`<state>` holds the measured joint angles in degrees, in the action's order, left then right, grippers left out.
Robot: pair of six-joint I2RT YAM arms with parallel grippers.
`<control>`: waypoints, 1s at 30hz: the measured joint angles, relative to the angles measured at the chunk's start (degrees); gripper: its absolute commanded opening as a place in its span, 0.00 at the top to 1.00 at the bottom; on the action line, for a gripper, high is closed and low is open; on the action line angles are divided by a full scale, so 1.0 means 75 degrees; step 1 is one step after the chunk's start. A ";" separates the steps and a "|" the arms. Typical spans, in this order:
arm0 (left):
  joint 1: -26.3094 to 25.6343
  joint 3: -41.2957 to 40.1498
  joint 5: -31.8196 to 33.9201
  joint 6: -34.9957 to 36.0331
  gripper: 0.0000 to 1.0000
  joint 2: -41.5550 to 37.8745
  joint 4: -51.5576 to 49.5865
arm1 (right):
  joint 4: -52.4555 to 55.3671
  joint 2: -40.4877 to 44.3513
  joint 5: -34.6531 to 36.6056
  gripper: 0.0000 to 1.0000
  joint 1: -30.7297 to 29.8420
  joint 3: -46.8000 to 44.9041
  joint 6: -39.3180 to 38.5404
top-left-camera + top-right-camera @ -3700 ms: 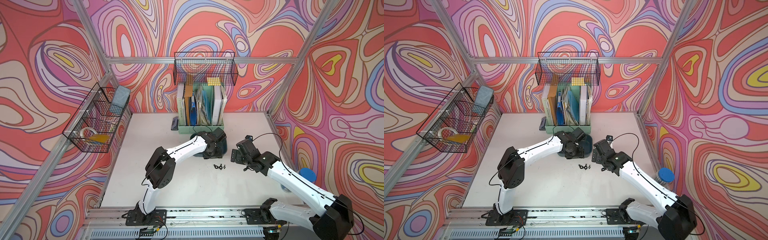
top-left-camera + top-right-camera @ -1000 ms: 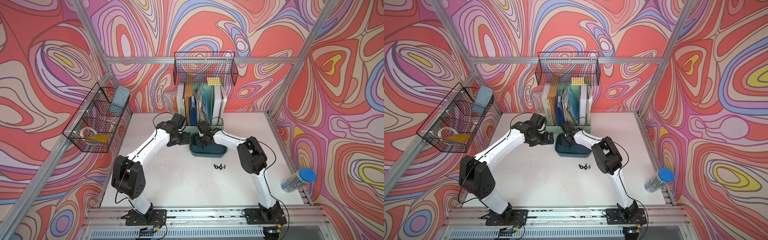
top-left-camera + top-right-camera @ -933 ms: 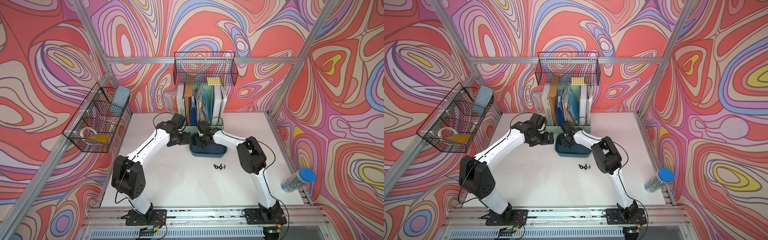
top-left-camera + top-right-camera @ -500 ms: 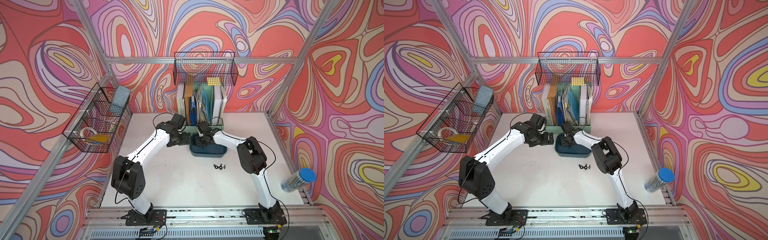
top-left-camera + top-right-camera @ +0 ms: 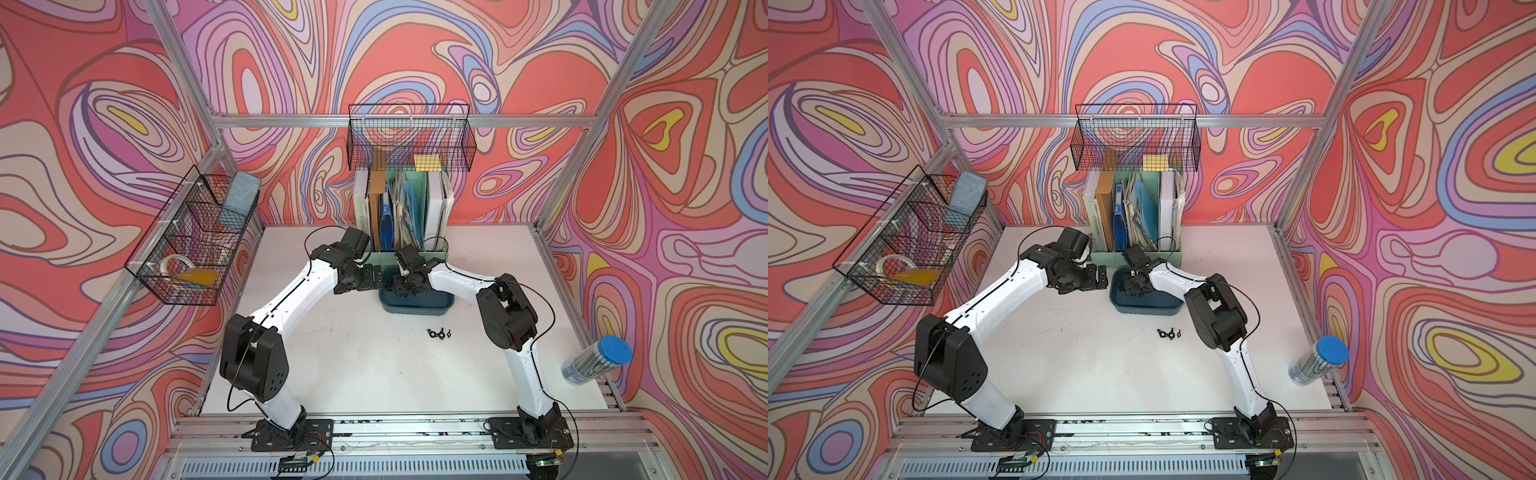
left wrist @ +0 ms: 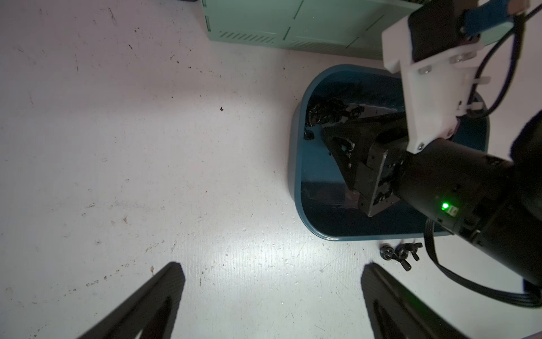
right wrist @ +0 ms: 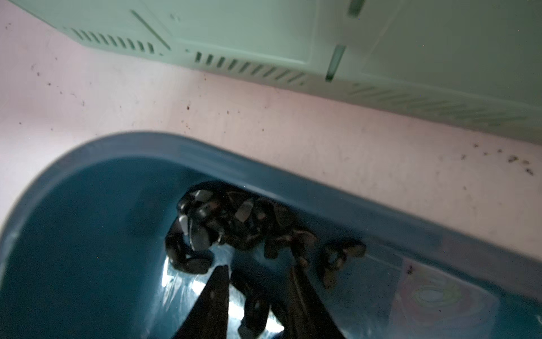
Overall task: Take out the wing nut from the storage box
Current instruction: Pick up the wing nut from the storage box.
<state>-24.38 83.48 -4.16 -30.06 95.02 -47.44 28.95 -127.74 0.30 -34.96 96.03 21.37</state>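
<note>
you had your right fingers (image 7: 217, 293) down in the box (image 5: 415, 306) at the wing nut pile (image 7: 234, 223), whether gripping one i could not tell, left fingers (image 6: 152, 299) wide open beside it; some nuts (image 5: 438, 332) already lay out on the tabletop (image 5: 353, 365).

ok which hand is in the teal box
The right hand, down among the wing nuts in the storage box; the left hand hovers outside it.
</note>
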 measured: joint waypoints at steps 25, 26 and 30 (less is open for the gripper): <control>0.0000 -0.0070 -0.0242 -0.0082 0.06 -0.0015 0.0044 | -0.0055 0.0283 -0.0015 0.95 -0.0003 -0.0347 0.0105; 0.0000 -0.0070 -0.0265 -0.0108 0.07 -0.0015 0.0047 | -0.0055 0.0303 -0.0015 0.95 -0.0003 -0.0350 0.0111; 0.0000 -0.0073 -0.0434 -0.0233 0.16 -0.0015 0.0163 | -0.0073 0.0664 -0.0017 0.95 0.0000 -0.0466 0.0195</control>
<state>-24.38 82.94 -7.42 -31.81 94.91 -46.22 28.40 -122.76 0.16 -34.96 92.53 22.83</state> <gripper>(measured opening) 0.893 0.070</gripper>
